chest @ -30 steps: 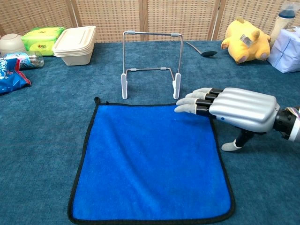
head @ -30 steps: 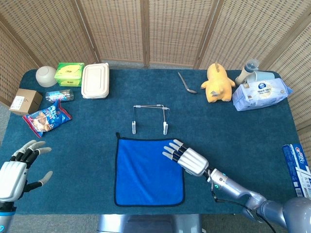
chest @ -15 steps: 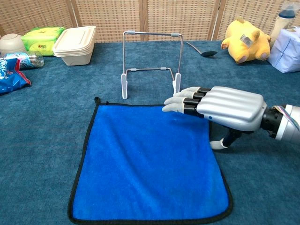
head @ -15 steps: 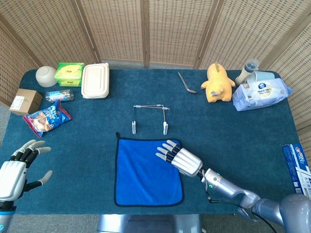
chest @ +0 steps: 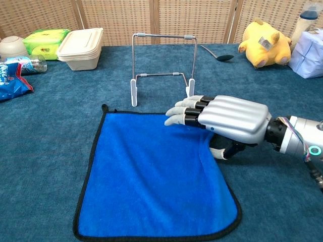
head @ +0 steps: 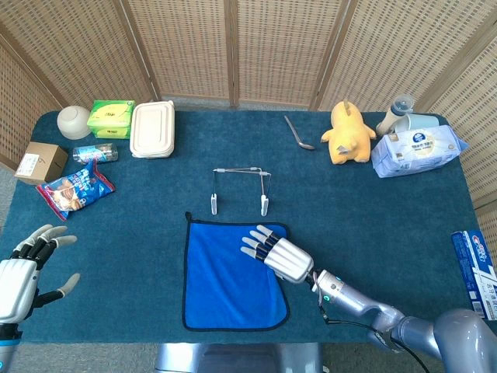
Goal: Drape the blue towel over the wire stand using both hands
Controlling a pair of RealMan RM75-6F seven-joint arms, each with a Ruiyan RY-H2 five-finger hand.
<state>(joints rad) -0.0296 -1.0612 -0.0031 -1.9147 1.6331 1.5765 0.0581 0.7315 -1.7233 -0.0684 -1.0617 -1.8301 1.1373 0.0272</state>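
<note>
The blue towel (head: 221, 276) (chest: 146, 176) lies flat on the table near the front edge. Just behind it stands the wire stand (head: 241, 186) (chest: 164, 36), upright and bare. My right hand (head: 278, 255) (chest: 222, 118) reaches over the towel's far right part with fingers stretched out flat towards the left, its thumb tucked down at the towel's right edge. That edge slants inwards under the hand, and the towel's far right corner shows just behind the hand. My left hand (head: 23, 268) hovers at the table's front left, fingers spread, holding nothing, far from the towel.
A beige lunch box (head: 152, 129), green packet (head: 110, 118), bowl (head: 74, 121), cardboard box (head: 40, 162) and snack bag (head: 74, 192) fill the back left. A spoon (head: 297, 134), yellow plush (head: 348, 132), wipes pack (head: 418, 151) and bottle (head: 394, 113) sit at the back right.
My right hand has slid left across the towel's far right corner, and the towel's right edge has been drawn inwards with it. The left hand has barely moved.
</note>
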